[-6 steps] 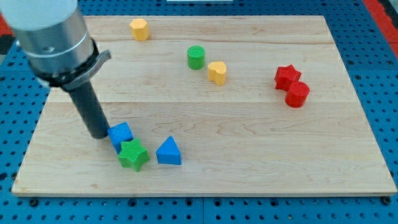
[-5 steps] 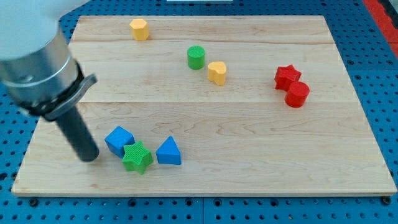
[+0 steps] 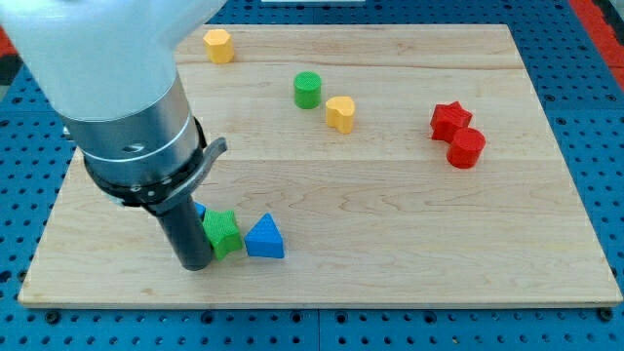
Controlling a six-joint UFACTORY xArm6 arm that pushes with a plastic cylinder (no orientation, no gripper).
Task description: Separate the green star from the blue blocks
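Presently, my tip (image 3: 193, 263) stands at the lower left of the bench (image 3: 390, 224), touching the left side of the green star (image 3: 223, 234) — no claw is fitted, only a rod. Just right of the star lies the blue triangle (image 3: 264, 238); a second blue block (image 3: 200, 210) shows only as a sliver behind the rod.

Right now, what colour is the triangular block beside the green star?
Blue: the blue triangular block sits at the green star's right, in the camera view.
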